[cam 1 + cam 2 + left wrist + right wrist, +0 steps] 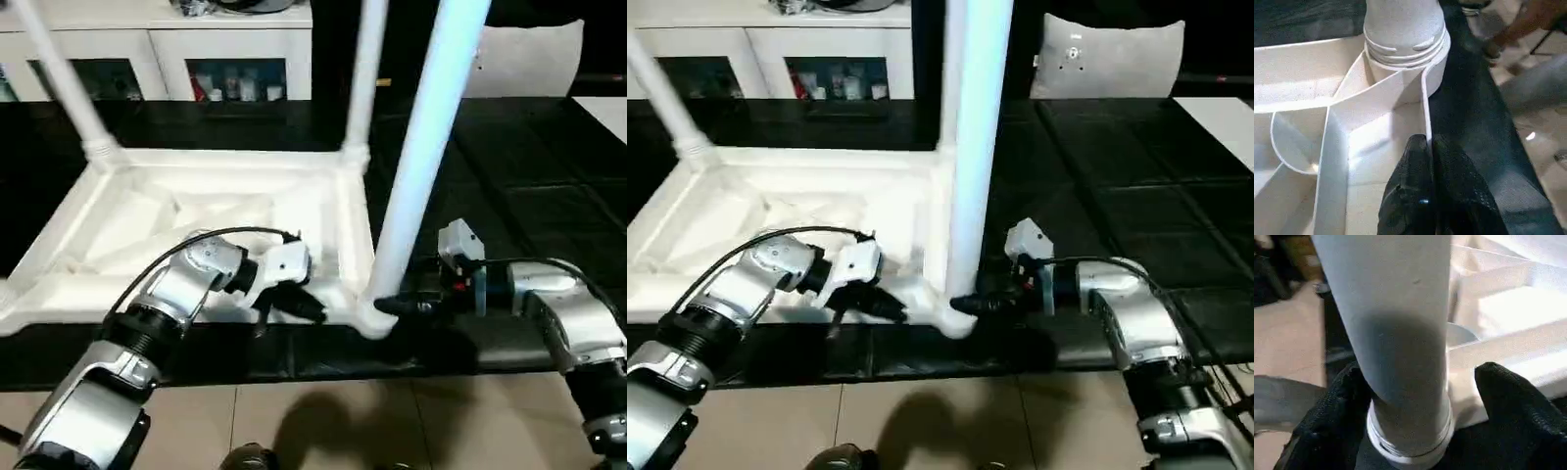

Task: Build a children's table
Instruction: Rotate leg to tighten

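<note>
- Nearest, tan floor (323,411) runs along the 6 o'clock edge of the head views, with the robot's silver forearms rising from both lower corners.
- Left gripper (312,306) at about 7 o'clock of centre, black fingers pressed together, closed on the thin near rim wall of the table top, one on each side.
- Right gripper (384,305) at about 5 o'clock, reaching in level from the right; its fingers (1508,396) stand apart on either side of the near leg's base, one on each side, and whether they actually press the leg is unclear.
- Near leg (423,147) stands in the near right corner socket (372,318), leaning slightly toward 1 o'clock.
- Table top (147,225) lies upside down on a black mat (549,196), ribbed underside up, spanning 9 o'clock to centre.
- Farther, a second leg (364,73) stands in the far right socket, a third leg (64,73) in the far left, at 11 o'clock.
- Farthest, a white cabinet (157,44) with glass doors at 12 o'clock; a grey cushion (1107,59) at 1 o'clock.
</note>
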